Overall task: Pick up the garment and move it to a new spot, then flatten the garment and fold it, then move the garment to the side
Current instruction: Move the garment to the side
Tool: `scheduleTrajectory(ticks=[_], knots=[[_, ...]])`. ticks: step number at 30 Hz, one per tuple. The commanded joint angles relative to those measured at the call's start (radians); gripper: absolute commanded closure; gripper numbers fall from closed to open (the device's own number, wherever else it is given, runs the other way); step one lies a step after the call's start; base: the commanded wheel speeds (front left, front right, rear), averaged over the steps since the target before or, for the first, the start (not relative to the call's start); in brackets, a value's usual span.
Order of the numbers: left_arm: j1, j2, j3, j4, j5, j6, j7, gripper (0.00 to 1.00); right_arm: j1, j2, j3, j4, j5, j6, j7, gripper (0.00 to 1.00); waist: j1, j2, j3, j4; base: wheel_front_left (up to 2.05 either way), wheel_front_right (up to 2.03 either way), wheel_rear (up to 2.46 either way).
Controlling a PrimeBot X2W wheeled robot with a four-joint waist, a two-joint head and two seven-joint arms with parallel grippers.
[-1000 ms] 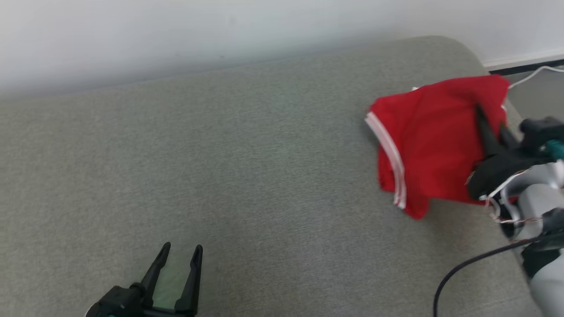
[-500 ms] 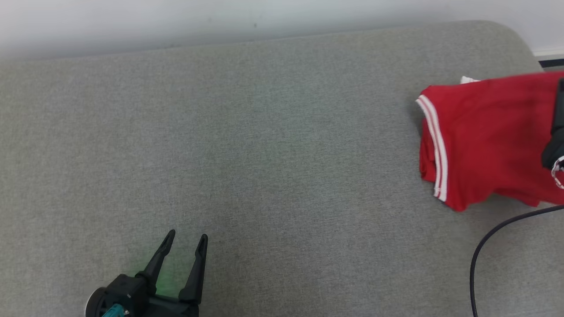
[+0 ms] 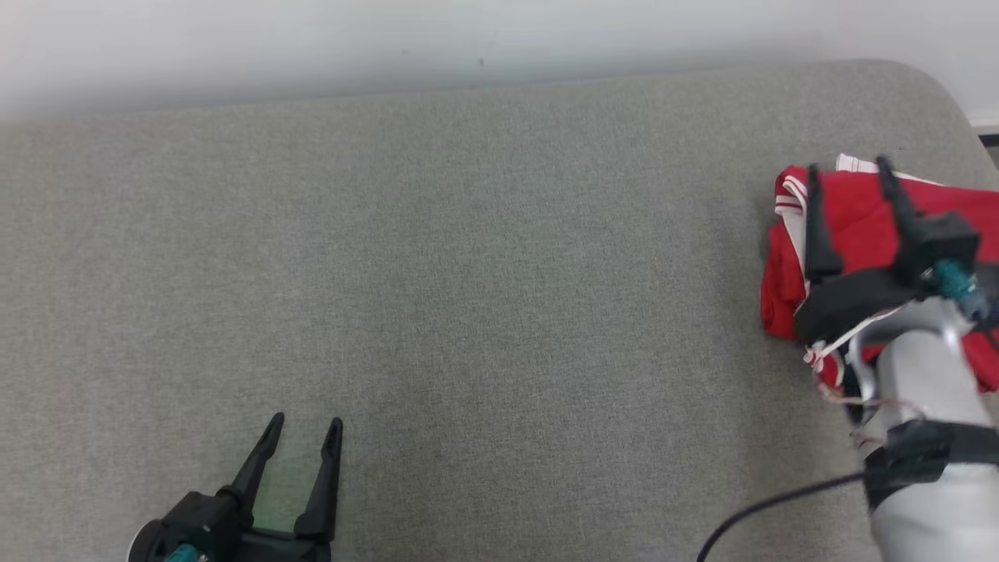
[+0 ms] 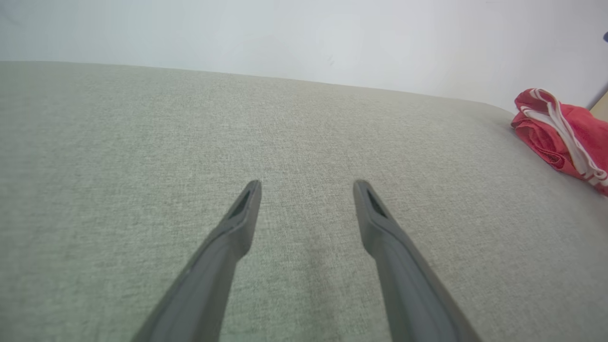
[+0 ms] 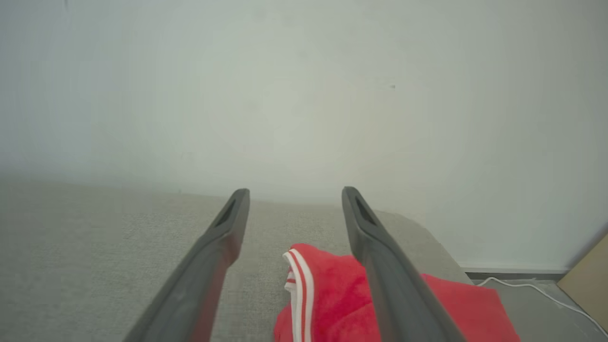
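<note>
The garment [image 3: 855,222] is red with white stripes and lies folded in a loose packet at the far right of the grey cushion [image 3: 468,273]. It also shows as a red packet [image 4: 560,133] at the right edge of the left wrist view. My right gripper [image 3: 849,168] hovers just above it, open, nothing between its fingers; from its wrist camera the garment [image 5: 332,299] lies below the spread fingers. My left gripper [image 3: 304,425] stands open over bare cushion at the lower left, far from the garment, its fingers [image 4: 237,223] apart over grey fabric.
A pale wall [image 3: 390,39] runs along the cushion's far edge. The cushion's rounded right corner [image 3: 929,86] is close behind the garment, with floor, a white cable [image 5: 536,292] and a brown panel [image 5: 589,285] beyond it. A black cable [image 3: 780,503] trails from my right arm.
My right gripper has opened and let go of the garment, which now lies folded on the cushion beneath it. The head camera has shifted. The left gripper stays open in place.
</note>
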Motion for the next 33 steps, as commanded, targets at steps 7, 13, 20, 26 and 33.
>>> scheduleTrajectory(ticks=[7,13,20,26,33], knots=[[0.070,0.001,0.026,0.014,0.003,0.036,0.000,0.00,0.227,0.035,0.152,-0.114,0.172,-0.001,-0.004,0.00,0.0001,-0.0001,-0.118,0.039,0.00,0.00,0.00],[0.109,0.001,0.038,0.016,0.021,0.062,0.000,0.00,0.343,0.051,0.184,-0.142,0.213,-0.001,-0.004,0.00,0.0001,-0.0001,-0.166,0.054,0.00,0.00,0.00],[0.155,0.001,0.046,0.024,0.011,0.089,0.000,0.00,0.472,0.076,0.171,-0.172,0.233,-0.001,-0.004,0.00,0.0001,-0.0001,-0.215,0.078,0.00,0.00,0.00],[0.187,0.001,0.056,0.033,0.018,0.103,0.000,0.00,0.559,0.094,0.134,-0.209,0.224,-0.001,-0.004,0.00,0.0001,-0.0001,-0.245,0.098,0.00,0.00,0.00],[0.206,0.001,0.070,0.041,0.028,0.104,0.000,0.00,0.608,0.104,0.131,-0.225,0.210,-0.001,-0.004,0.00,0.0001,-0.0001,-0.261,0.105,0.00,0.00,0.00]])
